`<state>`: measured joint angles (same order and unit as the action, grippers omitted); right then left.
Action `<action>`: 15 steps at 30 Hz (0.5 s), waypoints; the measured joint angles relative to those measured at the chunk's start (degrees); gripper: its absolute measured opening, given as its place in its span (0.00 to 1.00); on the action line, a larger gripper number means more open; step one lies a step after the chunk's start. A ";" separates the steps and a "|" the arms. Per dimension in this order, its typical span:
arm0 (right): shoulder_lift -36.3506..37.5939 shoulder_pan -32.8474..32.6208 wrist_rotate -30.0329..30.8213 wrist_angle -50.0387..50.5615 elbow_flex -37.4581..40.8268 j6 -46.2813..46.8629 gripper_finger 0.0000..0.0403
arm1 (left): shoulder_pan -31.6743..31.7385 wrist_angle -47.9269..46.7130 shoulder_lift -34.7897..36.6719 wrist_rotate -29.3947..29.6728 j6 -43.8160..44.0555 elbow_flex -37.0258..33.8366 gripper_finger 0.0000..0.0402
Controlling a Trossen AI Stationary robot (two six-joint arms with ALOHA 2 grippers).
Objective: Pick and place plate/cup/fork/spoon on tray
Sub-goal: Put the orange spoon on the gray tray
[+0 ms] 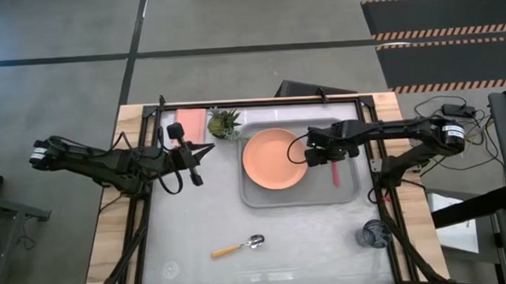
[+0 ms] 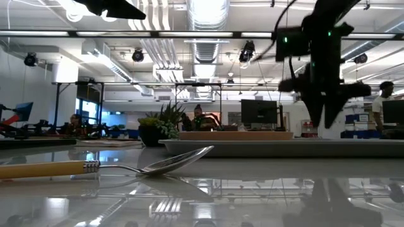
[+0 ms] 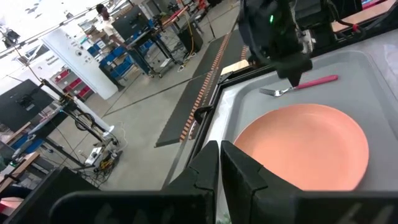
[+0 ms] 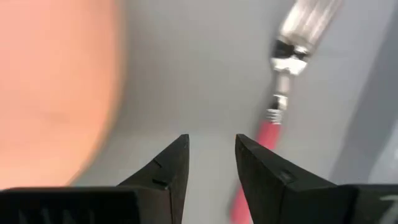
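Note:
The salmon-orange plate (image 1: pixel 273 159) lies on the light grey tray (image 1: pixel 349 189). The fork (image 1: pixel 334 173) with its pink-red handle lies flat on the tray, to the right of the plate. My right gripper (image 1: pixel 322 156) points down over the tray between plate and fork, by the fork's tine end (image 4: pixel 305 18); it is open and empty (image 4: pixel 211 155). The orange-handled spoon (image 1: pixel 238 246) lies on the table near the front edge. The dark cup (image 1: pixel 376 235) stands at the front right. My left gripper (image 1: pixel 194 166) is shut and waits left of the tray.
A small potted plant (image 1: pixel 224 122) and a pink rectangular pad (image 1: pixel 192 121) are at the far edge, left of the tray. The tabletop between the tray and the spoon is bare. People show in the room beyond the table.

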<state>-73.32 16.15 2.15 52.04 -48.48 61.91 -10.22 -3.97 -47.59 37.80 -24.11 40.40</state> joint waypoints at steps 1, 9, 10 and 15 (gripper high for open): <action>0.55 -1.21 0.90 -0.01 -1.13 0.46 0.28 | -0.02 0.02 0.00 0.00 0.08 0.00 0.00; 0.77 -14.67 12.52 -0.32 -11.25 3.38 0.22 | -0.04 0.03 -0.11 0.00 2.65 0.00 0.00; 0.35 -16.68 13.46 -0.52 -12.26 3.51 0.22 | -0.04 0.06 -0.22 -0.02 2.85 0.00 0.00; -2.28 -26.49 18.61 -1.17 -16.06 3.52 0.19 | -0.13 0.04 -0.76 -0.02 5.12 0.00 0.00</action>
<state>-75.60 -10.34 20.76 50.87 -64.54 65.43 -10.35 -3.92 -48.36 37.78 -18.99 40.40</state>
